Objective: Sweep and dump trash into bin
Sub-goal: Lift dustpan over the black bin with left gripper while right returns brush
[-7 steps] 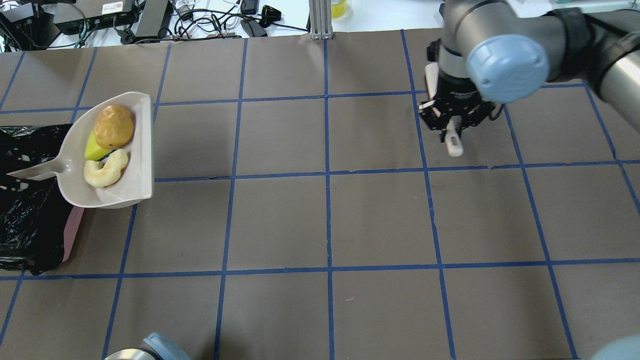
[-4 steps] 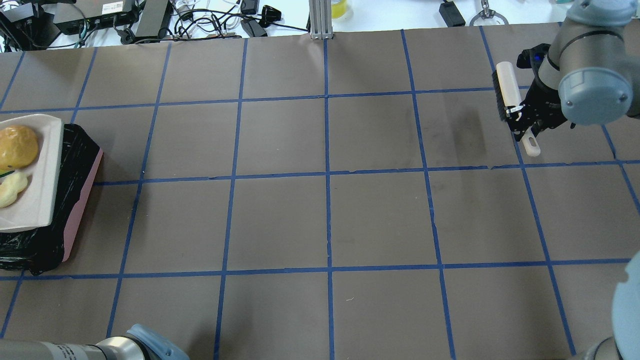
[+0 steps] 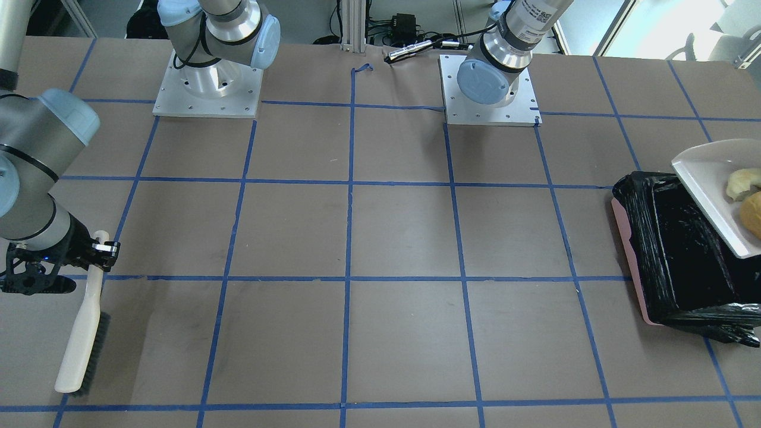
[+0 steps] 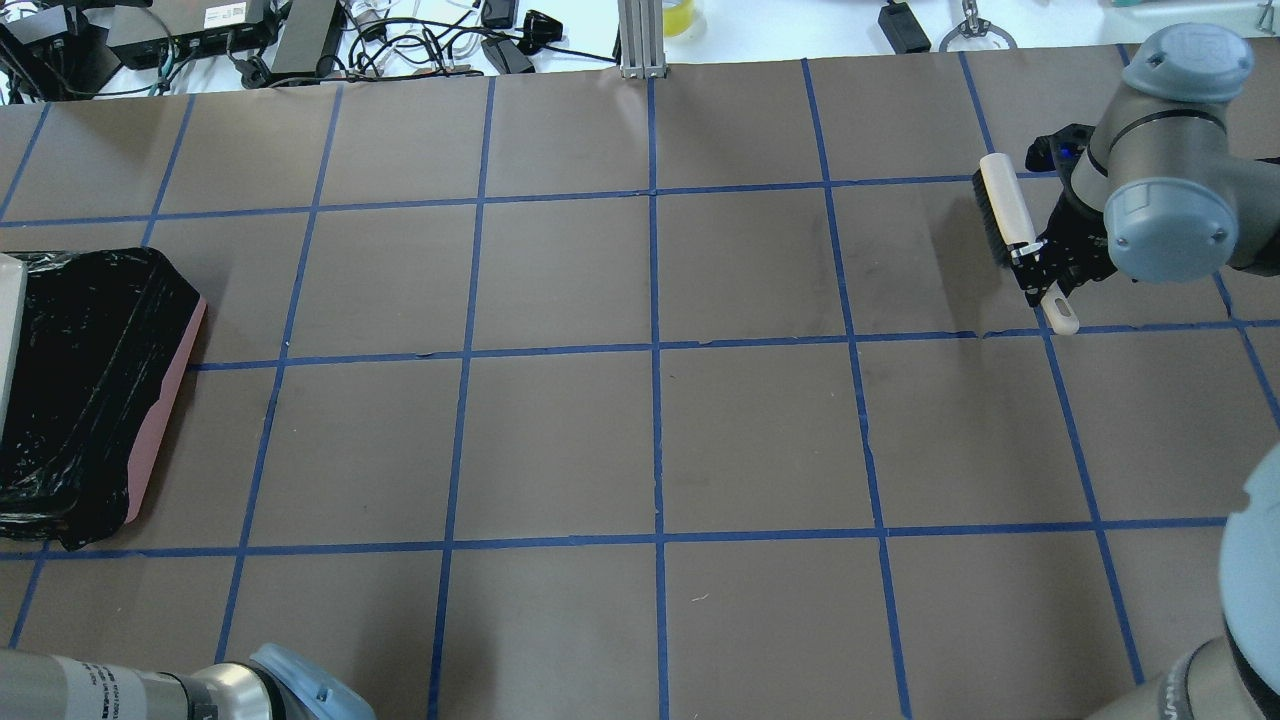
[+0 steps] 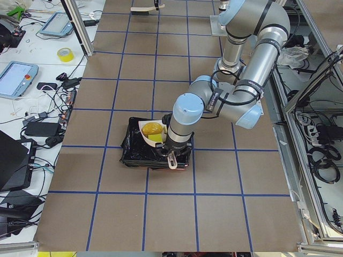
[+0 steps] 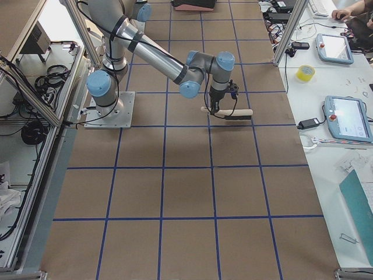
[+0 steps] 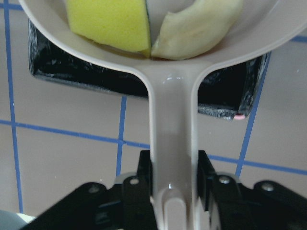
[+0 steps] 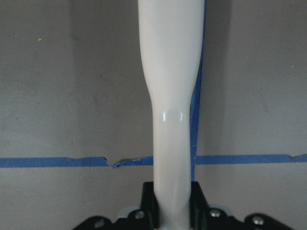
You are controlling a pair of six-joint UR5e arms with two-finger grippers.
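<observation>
My left gripper [image 7: 172, 178] is shut on the handle of the pale grey dustpan [image 7: 172, 110] and holds it above the bin [image 3: 684, 261], a pink container lined with a black bag [image 4: 80, 370]. In the pan lie the yellow wedge [image 7: 108, 24], the cream crescent [image 7: 199, 26] and the orange-yellow lump [image 3: 752, 215]. The pan [image 3: 707, 175] overhangs the bin's outer side. My right gripper [image 4: 1040, 265] is shut on the handle of a white brush [image 4: 1000, 205] with dark bristles, low over the table's far right.
Cables and electronics [image 4: 300, 40] lie past the table's far edge, beside an aluminium post [image 4: 640, 40]. The two arm bases [image 3: 208, 89] [image 3: 489, 89] stand at the robot's side. Blue tape marks a grid on the brown table [image 4: 650, 440].
The dustpan with the trash has moved left over the bin and almost out of the overhead view. My right gripper has carried the brush to the right.
</observation>
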